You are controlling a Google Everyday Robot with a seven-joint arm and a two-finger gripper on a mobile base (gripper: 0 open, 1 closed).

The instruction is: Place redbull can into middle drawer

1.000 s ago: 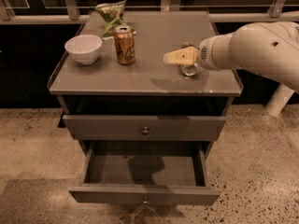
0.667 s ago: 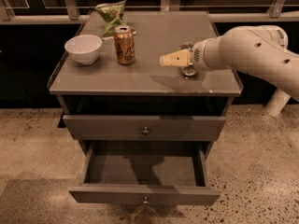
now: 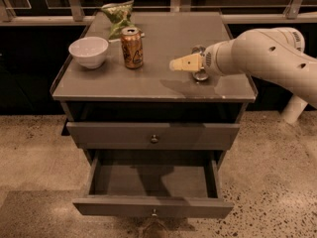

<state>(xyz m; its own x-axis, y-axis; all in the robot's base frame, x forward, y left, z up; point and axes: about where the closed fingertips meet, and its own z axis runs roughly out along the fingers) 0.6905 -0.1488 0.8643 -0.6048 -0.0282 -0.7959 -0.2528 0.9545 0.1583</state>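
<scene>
Right of the copper can (image 3: 132, 47), my hand (image 3: 174, 65) at the redbull can (image 3: 200, 75), grip indeterminable; next, secure and lower it into the middle drawer (image 3: 158, 181).

Smooth white rounded arm (image 3: 262, 53), small dark holes (image 3: 271, 48) — tan wedge-tipped gripper (image 3: 173, 65) above the tabletop (image 3: 163, 38)

A thick white robot arm (image 3: 267, 53) reaches in from the right edge, rising toward the left, then dipping to the wrist. Small dark holes dot its shell. Its wrist (image 3: 214, 61) narrows to a pale yellow end effector (image 3: 176, 65), which points leftward, roughly level, low above the right half of the worktop (image 3: 148, 86).
</scene>
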